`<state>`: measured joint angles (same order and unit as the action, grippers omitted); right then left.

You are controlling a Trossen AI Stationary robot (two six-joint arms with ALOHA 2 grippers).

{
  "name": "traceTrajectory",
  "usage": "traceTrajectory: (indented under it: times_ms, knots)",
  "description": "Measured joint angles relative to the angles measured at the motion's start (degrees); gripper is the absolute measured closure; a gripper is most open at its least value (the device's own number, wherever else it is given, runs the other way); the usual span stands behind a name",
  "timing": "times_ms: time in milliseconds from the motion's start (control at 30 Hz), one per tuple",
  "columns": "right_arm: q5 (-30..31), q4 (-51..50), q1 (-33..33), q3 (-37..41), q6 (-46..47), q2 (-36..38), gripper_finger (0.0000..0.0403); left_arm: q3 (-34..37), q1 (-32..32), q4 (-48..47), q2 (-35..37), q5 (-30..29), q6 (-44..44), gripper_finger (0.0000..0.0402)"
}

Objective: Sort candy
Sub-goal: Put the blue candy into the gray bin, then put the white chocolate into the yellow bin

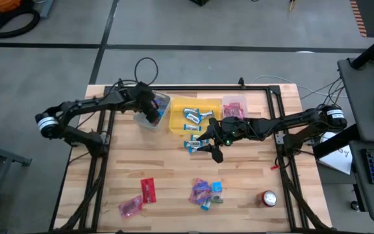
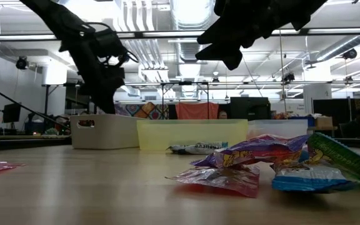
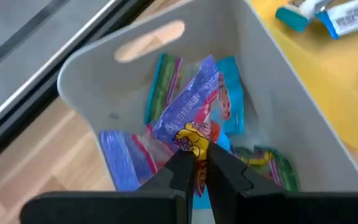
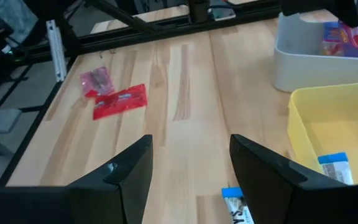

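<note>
Across the wooden surface I saw the two dark arms reaching inward from either side, and three bins in a row along the far edge. From my left the row ran: white bin, yellow bin, pink bin.

My left end effector hung inside the white bin with its fingers pinched on a purple candy wrapper bearing a yellow figure. Under it lay more mixed candy in blue, green and red wrappers.

My right end effector hovered above the surface just in front of the yellow bin, its fingers half open with nothing between them. Blue-and-white candy lay inside the yellow bin, and a few more blue-and-white pieces sat on the wood just beside that bin's front edge, under the right end effector. The pink bin held red candy.

Nearer the front edge, well apart from the bins, I saw a small heap of mixed candy, a red piece and a pink piece to its left. A round red and silver can stood to the heap's right.
</note>
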<state>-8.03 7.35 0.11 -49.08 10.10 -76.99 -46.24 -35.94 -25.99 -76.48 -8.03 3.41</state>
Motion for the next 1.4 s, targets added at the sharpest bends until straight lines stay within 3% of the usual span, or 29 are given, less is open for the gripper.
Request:
traceTrajectory:
  times_ms: [400, 700, 967, 1167, 1400]
  knots:
    - [0.7, -1.9, 0.0, 0.0, 2.0, 0.0, 0.0197, -2.8, 0.0, -0.8, -4.0, -1.5, -0.8, 0.0357]
    - [0.8, -2.5, 0.0, 0.0, 8.2, 0.0, 0.0197, -2.8, 3.4, -0.9, 0.2, -1.5, -0.7, 0.0341]
    - [3.3, -6.7, 2.3, 0.0, 10.0, 0.0, 0.0197, -2.7, 15.0, 3.3, 6.9, -1.5, -0.1, 0.0341]
    - [13.3, -15.4, 5.7, 0.0, 8.7, 0.0, 0.0197, -2.0, 26.4, 9.0, 10.8, -2.0, -2.0, 0.0341]
    - [19.1, -17.7, 8.8, 1.0, 1.9, 0.0, 0.0197, -0.7, 35.8, 14.9, 12.3, -2.1, -2.5, 0.0341]
